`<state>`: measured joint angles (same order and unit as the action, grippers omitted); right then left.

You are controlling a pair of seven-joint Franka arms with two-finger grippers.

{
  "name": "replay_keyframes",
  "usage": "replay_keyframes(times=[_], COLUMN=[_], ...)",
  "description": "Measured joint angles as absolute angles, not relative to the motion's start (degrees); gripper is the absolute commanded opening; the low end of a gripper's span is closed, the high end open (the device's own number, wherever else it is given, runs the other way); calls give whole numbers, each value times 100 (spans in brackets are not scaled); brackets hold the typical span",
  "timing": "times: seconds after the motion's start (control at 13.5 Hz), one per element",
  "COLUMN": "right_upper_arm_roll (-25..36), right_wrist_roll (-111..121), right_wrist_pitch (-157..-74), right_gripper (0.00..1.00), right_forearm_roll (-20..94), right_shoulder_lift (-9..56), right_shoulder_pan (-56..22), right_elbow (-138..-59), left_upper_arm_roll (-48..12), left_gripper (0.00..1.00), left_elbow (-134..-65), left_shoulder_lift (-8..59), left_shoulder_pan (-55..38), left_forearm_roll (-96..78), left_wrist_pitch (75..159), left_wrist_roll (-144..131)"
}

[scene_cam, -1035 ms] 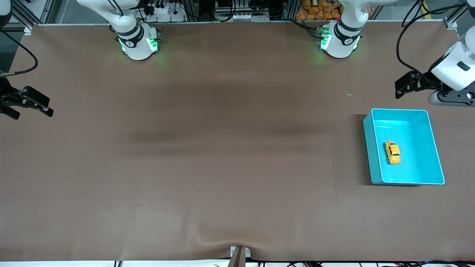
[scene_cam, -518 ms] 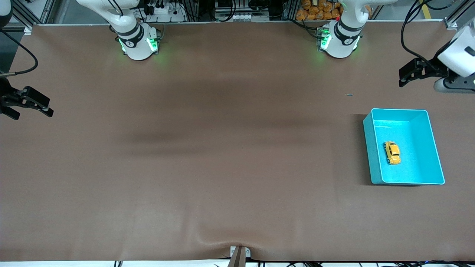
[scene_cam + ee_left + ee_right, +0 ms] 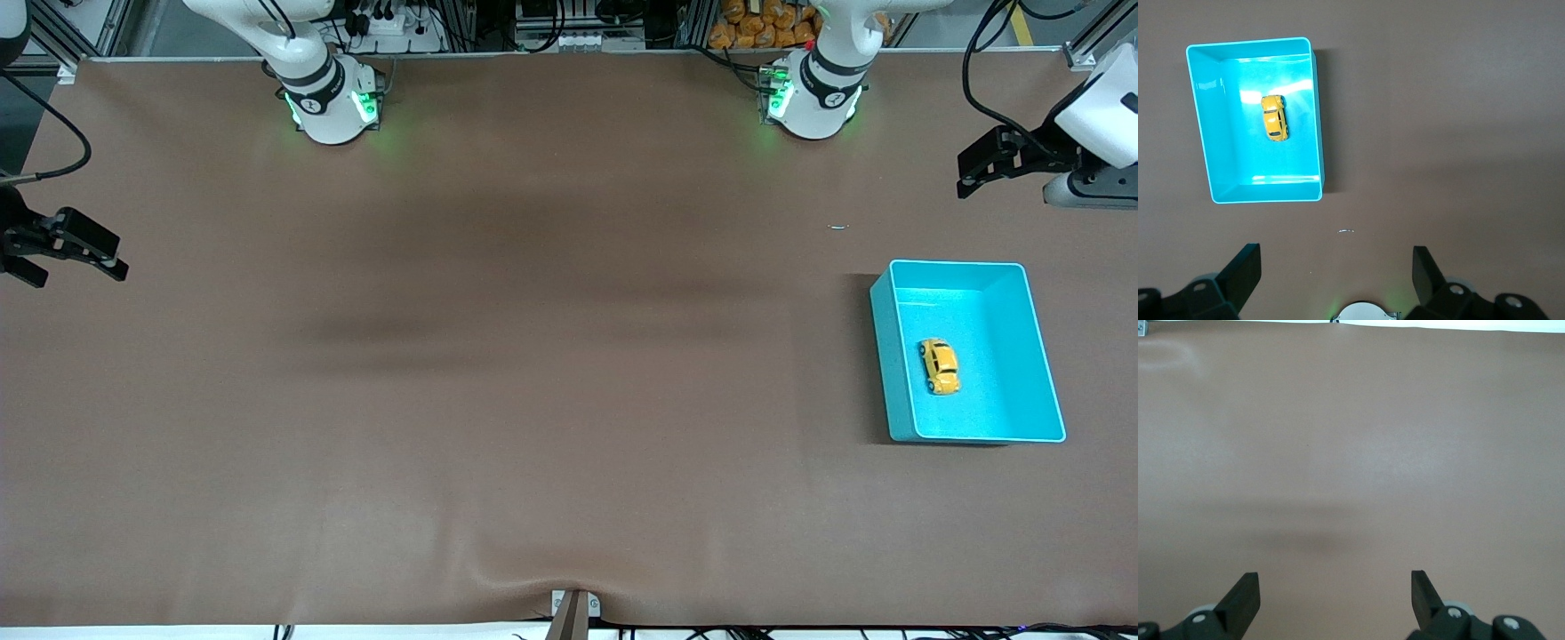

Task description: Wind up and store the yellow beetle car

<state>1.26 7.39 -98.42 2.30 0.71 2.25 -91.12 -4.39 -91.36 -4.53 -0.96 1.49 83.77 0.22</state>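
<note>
The yellow beetle car (image 3: 939, 365) lies on the floor of the turquoise bin (image 3: 880, 356), toward the left arm's end of the table. In the left wrist view the car (image 3: 1275, 118) shows inside the bin (image 3: 1318, 133). My left gripper (image 3: 967, 176) is open and empty, up over the bare table near the left arm's end, apart from the bin; it also shows in the left wrist view (image 3: 1336, 267). My right gripper (image 3: 114, 256) is open and empty over the table's edge at the right arm's end; it also shows in the right wrist view (image 3: 1335, 590).
A small silvery speck (image 3: 838, 227) lies on the brown table cover between the bin and the left arm's base (image 3: 813, 93). The right arm's base (image 3: 331, 102) stands at the table's edge farthest from the front camera.
My left gripper has pulled back and up, away from the bin and toward the table's corner. The car stays in the bin. The right arm has not moved.
</note>
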Motion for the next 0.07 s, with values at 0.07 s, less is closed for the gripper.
replay_keyframes(times=[0.07], right_upper_arm_roll=[126], right_wrist_roll=[739], right_wrist_pitch=[-9843], right_gripper=[100], right_forearm_roll=[230], right_shoulder_lift=[71], right_shoulder_pan=[225], right_elbow=[-9113], left_upper_arm_roll=[-439], left_gripper=[100], left_elbow=[-9136], left_shoulder_lift=[-453], left_shoulder_pan=[-96], left_forearm_roll=[121], left_wrist_pitch=[8377], left_wrist_roll=[22])
